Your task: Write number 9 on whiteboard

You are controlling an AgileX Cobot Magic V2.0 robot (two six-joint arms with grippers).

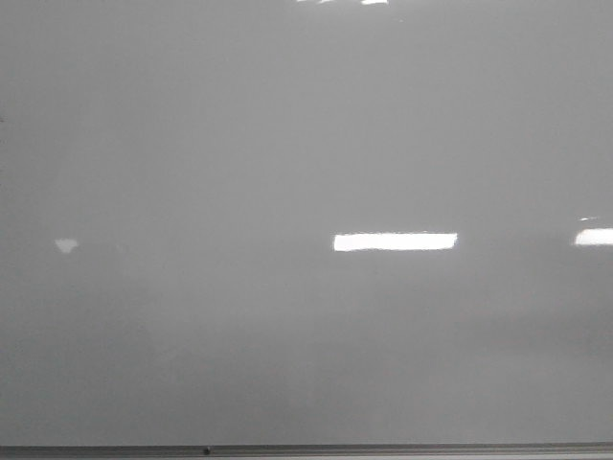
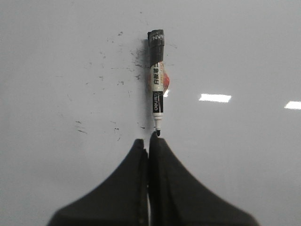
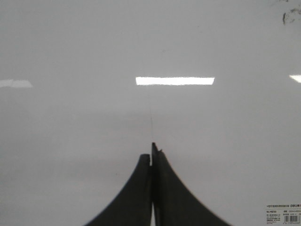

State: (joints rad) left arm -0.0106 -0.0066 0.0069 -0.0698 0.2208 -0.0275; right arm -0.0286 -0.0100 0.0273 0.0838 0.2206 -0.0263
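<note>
The whiteboard (image 1: 287,144) fills the front view, glossy pale grey, with no number 9 on it in any view. Neither gripper shows in the front view. In the left wrist view a white marker (image 2: 157,89) with a black taped rear end lies on the whiteboard (image 2: 244,56), its bare black tip pointing at my left gripper (image 2: 147,141). That gripper is shut and empty, its fingertips just short of the tip. My right gripper (image 3: 151,153) is shut and empty over bare whiteboard (image 3: 70,47).
A thin grey metal edge strip (image 1: 383,448) runs along the board's near edge. Small black smudges (image 2: 117,80) dot the board beside the marker. A printed label (image 3: 283,213) sits near the right gripper. Bright glare bars (image 1: 395,241) are reflections.
</note>
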